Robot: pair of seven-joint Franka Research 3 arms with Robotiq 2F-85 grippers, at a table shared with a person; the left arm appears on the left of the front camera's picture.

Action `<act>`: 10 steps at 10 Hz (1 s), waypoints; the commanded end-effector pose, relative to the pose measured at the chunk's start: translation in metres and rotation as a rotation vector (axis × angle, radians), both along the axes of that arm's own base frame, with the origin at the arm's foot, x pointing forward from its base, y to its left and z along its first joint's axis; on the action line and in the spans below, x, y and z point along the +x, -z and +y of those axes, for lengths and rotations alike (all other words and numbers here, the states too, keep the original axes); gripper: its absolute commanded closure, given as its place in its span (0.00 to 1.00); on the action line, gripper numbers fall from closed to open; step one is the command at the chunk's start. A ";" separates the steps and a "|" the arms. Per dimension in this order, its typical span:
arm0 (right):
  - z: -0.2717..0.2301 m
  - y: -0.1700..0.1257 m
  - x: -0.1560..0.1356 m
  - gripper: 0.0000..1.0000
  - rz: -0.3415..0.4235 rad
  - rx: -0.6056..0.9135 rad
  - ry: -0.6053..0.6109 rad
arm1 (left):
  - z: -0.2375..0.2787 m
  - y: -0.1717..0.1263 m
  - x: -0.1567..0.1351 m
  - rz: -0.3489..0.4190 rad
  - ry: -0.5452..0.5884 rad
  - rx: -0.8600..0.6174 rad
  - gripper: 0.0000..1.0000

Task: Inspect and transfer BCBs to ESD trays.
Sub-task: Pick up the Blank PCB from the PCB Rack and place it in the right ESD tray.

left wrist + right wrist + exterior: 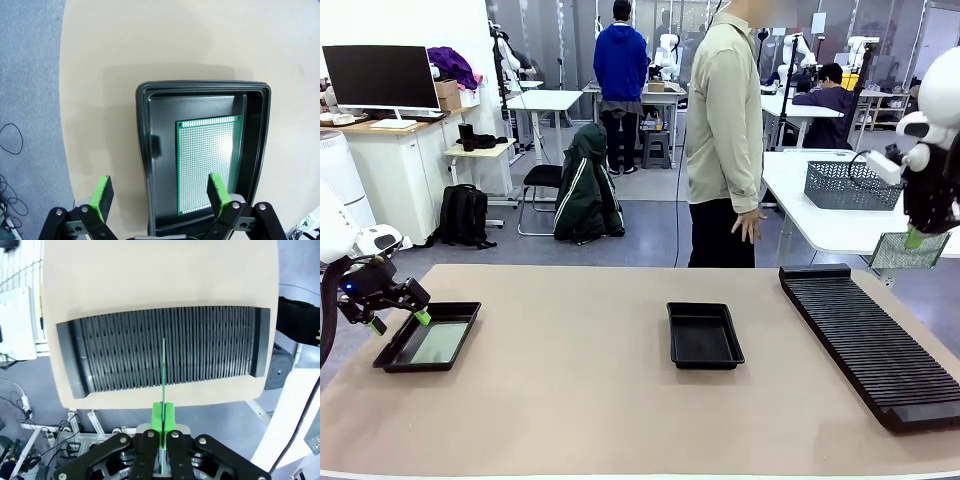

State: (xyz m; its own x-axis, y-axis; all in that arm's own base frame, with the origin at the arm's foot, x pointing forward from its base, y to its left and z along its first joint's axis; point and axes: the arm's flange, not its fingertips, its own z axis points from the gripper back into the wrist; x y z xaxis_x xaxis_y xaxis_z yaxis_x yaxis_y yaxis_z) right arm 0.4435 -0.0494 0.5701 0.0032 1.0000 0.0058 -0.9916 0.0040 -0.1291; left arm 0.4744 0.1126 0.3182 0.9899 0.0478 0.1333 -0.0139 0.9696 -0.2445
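Observation:
One black ESD tray (390, 358) lies at the table's left edge with a green BCB (207, 165) flat on its floor. My left gripper (398, 322) hovers open just above that tray's left side, nothing between its fingers (102, 196). A second ESD tray (704, 335) sits at the table's middle with a bare floor. High at the right, my right gripper (916, 238) is shut on another BCB (896, 251), which hangs above the table's right edge. In the right wrist view that BCB (163, 370) stands edge-on between the pads (158, 416).
A long black ribbed rack (870, 340) runs along the table's right side, below the right gripper. A person (723, 140) stands at the far side, hand down. A grey mesh basket (845, 186) rests on a white table behind.

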 end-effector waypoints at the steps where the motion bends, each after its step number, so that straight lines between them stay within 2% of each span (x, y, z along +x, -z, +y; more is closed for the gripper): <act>1: 0.009 -0.038 -0.005 1.00 0.016 -0.031 0.035 | 0.001 0.000 -0.001 -0.002 -0.002 -0.001 0.00; 3: 0.009 -0.081 -0.017 1.00 0.013 -0.012 0.050 | 0.001 0.000 -0.001 -0.002 -0.002 -0.001 0.00; 5: 0.006 -0.111 -0.023 1.00 0.004 0.006 0.052 | 0.001 0.000 -0.001 -0.002 -0.002 -0.001 0.00; 7: 0.004 -0.130 -0.024 1.00 -0.001 0.012 0.048 | 0.001 0.000 -0.001 -0.002 -0.002 -0.001 0.00; 10: 0.002 -0.142 -0.025 1.00 -0.007 0.014 0.052 | 0.001 0.000 -0.001 -0.002 -0.002 -0.001 0.00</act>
State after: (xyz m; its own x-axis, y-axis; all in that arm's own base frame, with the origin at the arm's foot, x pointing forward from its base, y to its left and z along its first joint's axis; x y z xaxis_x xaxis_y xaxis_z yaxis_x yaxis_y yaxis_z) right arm 0.4167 -0.0498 0.7091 0.0410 0.9991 0.0095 -0.9869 0.0420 -0.1557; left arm 0.4744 0.1126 0.3182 0.9899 0.0478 0.1332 -0.0139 0.9696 -0.2444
